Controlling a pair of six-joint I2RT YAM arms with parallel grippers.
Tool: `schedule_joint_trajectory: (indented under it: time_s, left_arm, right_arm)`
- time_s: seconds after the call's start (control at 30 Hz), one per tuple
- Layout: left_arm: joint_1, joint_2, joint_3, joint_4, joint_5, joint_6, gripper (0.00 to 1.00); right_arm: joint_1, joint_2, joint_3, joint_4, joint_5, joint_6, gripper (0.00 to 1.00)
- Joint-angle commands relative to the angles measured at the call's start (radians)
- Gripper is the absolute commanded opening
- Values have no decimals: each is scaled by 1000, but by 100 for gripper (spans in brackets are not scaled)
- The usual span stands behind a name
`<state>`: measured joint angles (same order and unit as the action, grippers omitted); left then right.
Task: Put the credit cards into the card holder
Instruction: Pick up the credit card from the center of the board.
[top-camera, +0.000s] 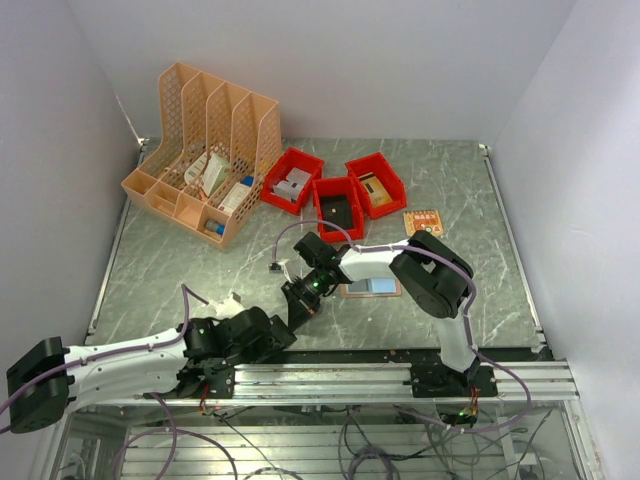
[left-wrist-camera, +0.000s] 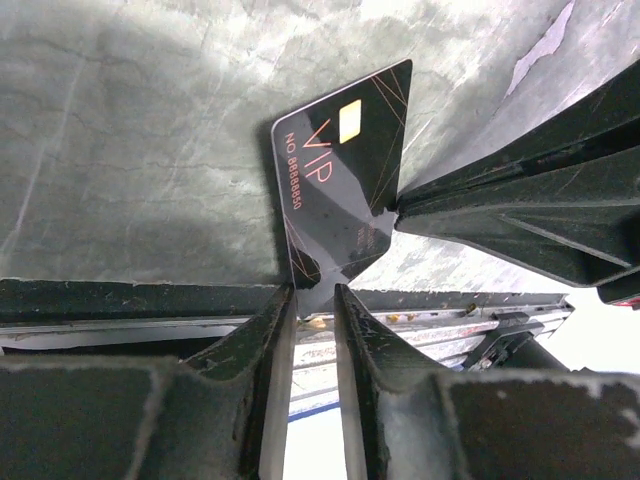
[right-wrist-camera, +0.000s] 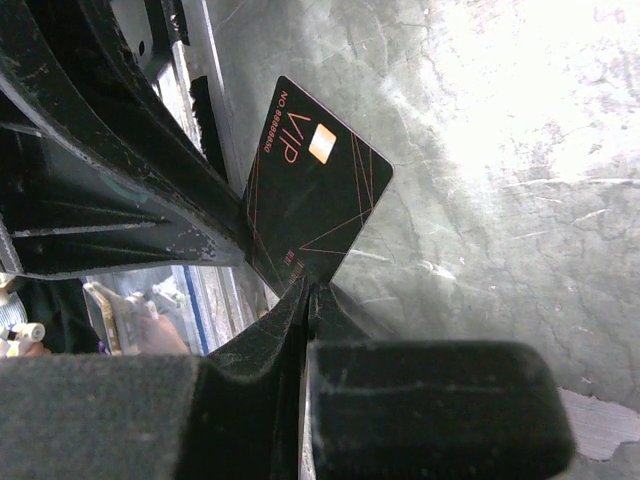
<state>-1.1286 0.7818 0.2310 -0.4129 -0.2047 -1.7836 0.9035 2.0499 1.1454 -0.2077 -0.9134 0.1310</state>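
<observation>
Currently the right gripper (right-wrist-camera: 307, 292) is pinching one edge of the black VIP card (left-wrist-camera: 340, 190), its jaws clamped together on it, and holding the card over the table (top-camera: 480, 250) near the front rail. The left gripper (left-wrist-camera: 312, 300) is straddling a card corner with its jaws apart. The card's long axis is pointing away from the left fingers (left-wrist-camera: 270, 340), chip end farthest. The card holder (top-camera: 350, 290) is lying flat beneath the right arm, with its long axis running left-right.

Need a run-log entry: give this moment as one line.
right fingers: shut on black VIP card | left fingers: apart around its corner | card holder: on table, untouched
</observation>
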Motion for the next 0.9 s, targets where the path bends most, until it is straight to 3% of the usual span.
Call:
schedule_joint_trajectory:
  time_s: [0.0, 0.57, 0.67, 0.87]
  left_arm:
    - [5, -17, 60, 28, -105, 21, 30]
    - [3, 7, 69, 61, -115, 57, 7]
    - [4, 14, 65, 58, -116, 64, 7]
    - [3, 22, 110, 20, -147, 183, 7]
  right_arm:
    - [9, 35, 2, -15, 17, -6, 0]
    - [-24, 13, 0, -4, -12, -2, 2]
    - [-46, -1, 6, -7, -21, -14, 7]
    - [-155, -96, 60, -93, -7, -154, 30]
